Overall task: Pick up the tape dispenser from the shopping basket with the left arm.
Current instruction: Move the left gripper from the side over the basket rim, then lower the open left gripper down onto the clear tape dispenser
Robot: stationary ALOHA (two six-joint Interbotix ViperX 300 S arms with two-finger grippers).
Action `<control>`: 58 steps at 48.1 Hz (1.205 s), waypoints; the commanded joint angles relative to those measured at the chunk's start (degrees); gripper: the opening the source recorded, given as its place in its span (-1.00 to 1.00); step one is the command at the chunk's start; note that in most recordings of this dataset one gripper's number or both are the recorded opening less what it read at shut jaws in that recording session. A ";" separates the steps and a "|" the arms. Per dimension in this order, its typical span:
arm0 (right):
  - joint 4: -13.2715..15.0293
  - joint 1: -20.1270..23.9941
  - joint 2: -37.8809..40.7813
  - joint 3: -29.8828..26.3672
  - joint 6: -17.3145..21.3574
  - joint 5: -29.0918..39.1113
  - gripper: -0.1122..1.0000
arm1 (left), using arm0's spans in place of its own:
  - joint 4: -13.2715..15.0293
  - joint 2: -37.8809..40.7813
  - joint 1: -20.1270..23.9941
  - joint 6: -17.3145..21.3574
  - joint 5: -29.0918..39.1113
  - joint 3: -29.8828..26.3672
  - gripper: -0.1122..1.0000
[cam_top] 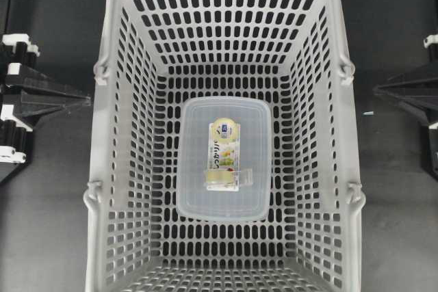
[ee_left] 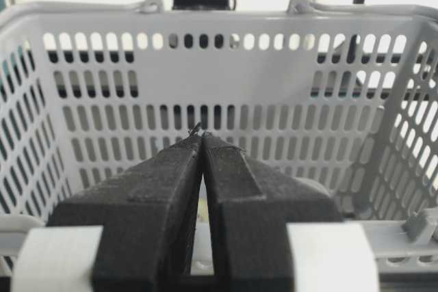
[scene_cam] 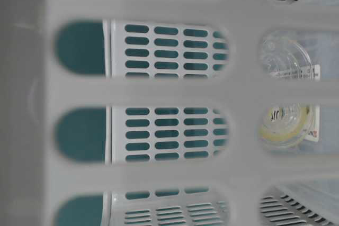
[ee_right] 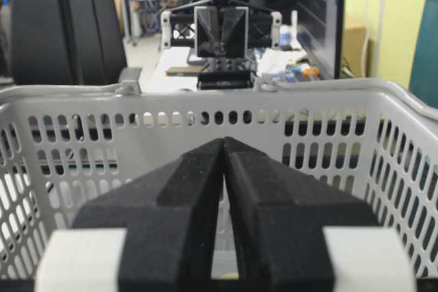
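The tape dispenser [cam_top: 224, 148], a narrow white and yellow-green pack with its clear roll at the near end, lies inside the shopping basket [cam_top: 102, 46]. It rests on a translucent container in the middle of the basket floor. The table-level view shows its roll [scene_cam: 288, 125] through a wall slot. My left gripper [cam_top: 87, 99] is shut and empty outside the basket's left wall. In the left wrist view it [ee_left: 203, 135] faces the basket [ee_left: 274, 100]. My right gripper [cam_top: 376, 89] is shut and empty outside the right wall, and in its wrist view [ee_right: 224, 140] it faces the basket [ee_right: 137, 141].
The translucent rectangular container [cam_top: 195, 196] lies under the tape dispenser on the slotted floor. The basket's tall walls stand between both grippers and the pack. The grey swing handles [cam_top: 348, 70] lie folded along the rim. Dark tabletop [cam_top: 48, 203] surrounds the basket.
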State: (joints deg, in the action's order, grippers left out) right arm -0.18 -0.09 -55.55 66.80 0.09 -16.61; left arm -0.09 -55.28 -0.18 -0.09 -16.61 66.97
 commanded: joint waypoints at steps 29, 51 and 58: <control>-0.88 0.53 0.00 -4.57 3.16 17.14 -0.80 | -2.46 22.59 -6.77 -5.36 40.52 -34.01 -0.80; -0.88 0.44 -1.05 -5.01 2.81 22.59 0.60 | -2.46 35.68 -6.77 -6.06 50.01 -44.47 -0.80; -0.88 0.44 -1.05 -5.10 2.81 22.59 0.52 | -2.46 38.50 -7.03 -6.15 50.01 -45.97 -0.79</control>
State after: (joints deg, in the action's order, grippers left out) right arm -0.88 0.26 -56.87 63.19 2.99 6.24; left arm -2.37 -17.75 -6.94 -6.24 33.66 23.29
